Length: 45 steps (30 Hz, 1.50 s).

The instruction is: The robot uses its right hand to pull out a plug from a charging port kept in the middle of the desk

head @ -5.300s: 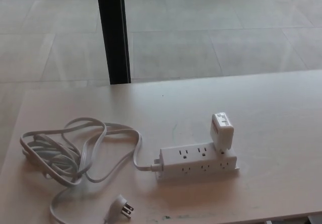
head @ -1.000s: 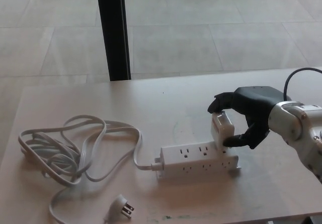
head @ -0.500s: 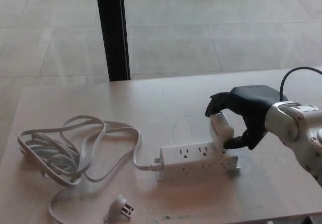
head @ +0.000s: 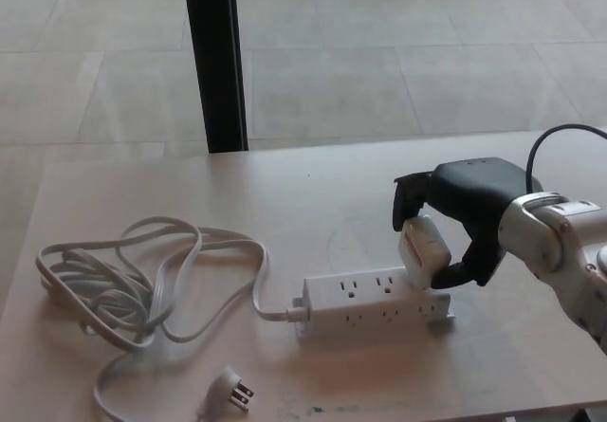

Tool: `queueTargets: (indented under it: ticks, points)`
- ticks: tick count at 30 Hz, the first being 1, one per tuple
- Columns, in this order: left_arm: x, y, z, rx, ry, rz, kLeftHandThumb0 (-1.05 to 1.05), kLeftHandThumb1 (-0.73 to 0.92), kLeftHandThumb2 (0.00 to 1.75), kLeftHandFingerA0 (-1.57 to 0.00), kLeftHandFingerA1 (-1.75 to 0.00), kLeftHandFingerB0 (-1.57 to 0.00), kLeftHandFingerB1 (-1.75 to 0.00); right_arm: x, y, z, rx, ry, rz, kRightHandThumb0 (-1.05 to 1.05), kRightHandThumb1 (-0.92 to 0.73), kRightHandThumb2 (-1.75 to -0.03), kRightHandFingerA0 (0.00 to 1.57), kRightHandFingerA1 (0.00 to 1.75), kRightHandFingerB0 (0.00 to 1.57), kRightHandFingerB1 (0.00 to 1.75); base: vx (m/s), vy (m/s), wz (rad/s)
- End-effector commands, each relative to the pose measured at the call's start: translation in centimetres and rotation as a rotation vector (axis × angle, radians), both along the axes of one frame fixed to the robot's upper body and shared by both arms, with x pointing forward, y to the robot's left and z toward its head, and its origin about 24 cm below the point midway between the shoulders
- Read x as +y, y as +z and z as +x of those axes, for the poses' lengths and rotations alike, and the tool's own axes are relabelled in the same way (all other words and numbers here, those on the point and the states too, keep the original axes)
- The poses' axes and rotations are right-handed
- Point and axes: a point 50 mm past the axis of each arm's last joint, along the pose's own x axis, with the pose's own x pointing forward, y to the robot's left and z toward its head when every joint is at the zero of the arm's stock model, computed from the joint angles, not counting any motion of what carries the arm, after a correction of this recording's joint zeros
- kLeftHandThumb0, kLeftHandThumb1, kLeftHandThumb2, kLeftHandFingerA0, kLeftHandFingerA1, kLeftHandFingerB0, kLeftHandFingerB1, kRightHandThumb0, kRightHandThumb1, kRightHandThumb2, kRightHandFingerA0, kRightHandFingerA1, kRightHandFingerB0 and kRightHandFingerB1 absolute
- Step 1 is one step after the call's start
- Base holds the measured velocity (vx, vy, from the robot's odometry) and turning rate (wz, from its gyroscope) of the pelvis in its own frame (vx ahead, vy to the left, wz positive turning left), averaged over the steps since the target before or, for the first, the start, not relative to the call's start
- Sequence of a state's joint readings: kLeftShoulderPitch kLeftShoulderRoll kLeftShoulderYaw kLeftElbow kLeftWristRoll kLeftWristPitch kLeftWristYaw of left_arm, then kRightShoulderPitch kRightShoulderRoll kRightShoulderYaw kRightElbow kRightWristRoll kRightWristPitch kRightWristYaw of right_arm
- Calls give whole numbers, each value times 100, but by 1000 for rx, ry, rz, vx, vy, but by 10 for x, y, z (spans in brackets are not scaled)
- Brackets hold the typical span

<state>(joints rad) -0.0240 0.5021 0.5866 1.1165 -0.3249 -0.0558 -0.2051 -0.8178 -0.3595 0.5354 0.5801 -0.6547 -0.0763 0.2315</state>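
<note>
Plug (head: 423, 251) sits tilted in your right hand (head: 453, 221), pinched between fingers above and thumb below, at the right end of the power strip (head: 372, 302) just beneath the hand. It looks rigid, light and smooth, so grip its flat sides. Bare bench (head: 332, 194) beyond the hand leaves room to lift away.

A white block-shaped plug (head: 423, 252) tilts at the right end of a white power strip (head: 373, 302) with 2 rows of sockets, lying mid-desk, its cord coiled to the left.
</note>
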Motion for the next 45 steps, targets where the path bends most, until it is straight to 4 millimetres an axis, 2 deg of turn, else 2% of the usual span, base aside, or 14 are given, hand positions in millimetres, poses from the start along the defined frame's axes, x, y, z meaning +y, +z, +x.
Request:
queueTargets:
  ticks: [1,6,14,15,18,19,21,25,26,35,39,40,41,45]
  points:
    - [2,1,-1,-13,25,17,-105,88,69,-94,-66,-77,-59,-5,-11,-3,-21,-9,15,-24,-50,-89,89,175,79,149,0,0,0]
    - [2,1,-3,-11,19,11,-105,88,71,-93,-66,-74,-58,-7,-1,0,-30,-45,91,-25,-48,-109,89,175,78,154,0,0,0]
    - [2,1,-3,-9,22,19,-105,90,73,-97,-64,-75,-56,-13,33,10,-98,-76,117,-24,-50,-87,83,175,73,148,0,0,0]
    - [2,1,-4,-11,22,17,-105,89,75,-97,-65,-75,-58,-16,45,13,-116,-89,128,-26,-57,-85,85,175,79,106,0,0,0]
    - [2,1,-4,-16,19,10,-105,90,72,-96,-65,-75,-58,-21,65,16,-162,-90,169,-24,-53,-87,87,175,84,110,0,0,0]
    - [2,1,-4,-16,18,10,-105,89,71,-92,-65,-74,-58,-22,68,16,-164,-94,171,-25,-50,-88,87,175,83,131,0,0,0]
    - [3,1,-5,-17,27,9,-105,88,72,-92,-65,-75,-58,-32,87,17,-192,-120,180,-28,-51,-94,88,172,91,75,0,0,0]
    - [5,2,-8,-14,30,8,-105,88,84,-93,-65,-75,-58,-46,92,15,-221,-133,182,-27,-46,-99,91,172,96,86,0,0,0]
    - [5,2,-9,-14,30,11,-105,89,72,-93,-65,-75,-58,-50,92,15,-217,-143,177,-29,-51,-89,90,175,94,104,0,0,0]
    - [4,1,-10,-9,45,20,-105,86,72,-97,-65,-79,-59,-92,69,4,-163,-224,190,-30,-46,-112,94,169,98,110,0,0,0]
    - [6,3,-10,-23,49,17,-105,87,77,-94,-63,-77,-57,-106,39,-5,-79,-257,117,-30,-50,-100,93,159,95,110,0,0,0]
    - [7,4,-10,-25,50,17,-105,88,76,-95,-63,-76,-57,-109,28,-7,-38,-278,88,-36,-46,-101,107,150,97,110,0,0,0]
    - [7,4,-10,-26,50,16,-105,89,73,-93,-63,-75,-57,-110,25,-8,-36,-277,80,-30,-51,-101,93,161,95,106,0,0,0]
    - [6,3,-10,-22,39,18,-105,88,72,-92,-63,-75,-57,-113,2,-15,-48,-253,-50,-26,-56,-79,95,170,91,102,0,0,0]
